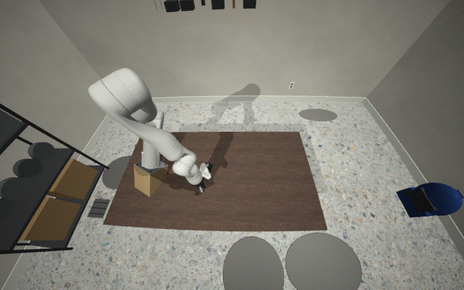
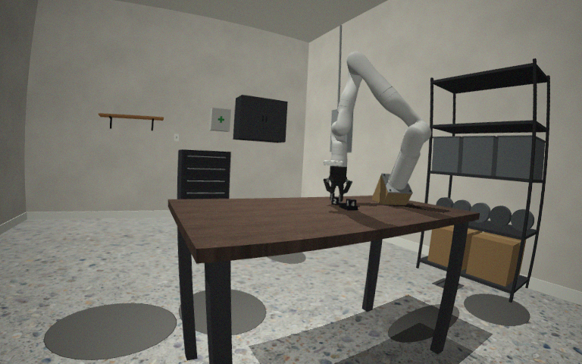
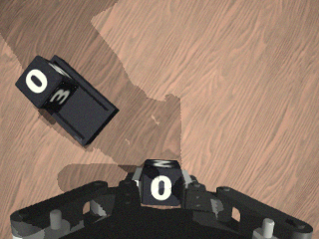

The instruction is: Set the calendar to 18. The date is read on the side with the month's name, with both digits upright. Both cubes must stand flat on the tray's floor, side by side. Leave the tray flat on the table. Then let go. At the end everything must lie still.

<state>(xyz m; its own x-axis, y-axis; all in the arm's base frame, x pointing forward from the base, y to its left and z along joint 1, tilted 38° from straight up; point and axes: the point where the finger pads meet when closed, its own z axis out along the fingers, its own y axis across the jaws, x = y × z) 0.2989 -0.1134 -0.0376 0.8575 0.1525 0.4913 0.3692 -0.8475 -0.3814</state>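
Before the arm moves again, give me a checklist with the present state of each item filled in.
1. Grip: the tool is shut on a black cube with white digits, 0 facing the wrist camera. Ok.
2. Other black cube: in the black rectangular tray at one end, showing 0 on top and 3 on a side. Ok.
3. Free slot: the tray's floor beside that cube shows bare. Ok.
4. Tray flat on the brown wooden table: appears so. Ok.
5. Month-name side: not legible in any view. Cannot tell.
6. Date 18 on the reading side: no 1 or 8 visible. Cannot tell.
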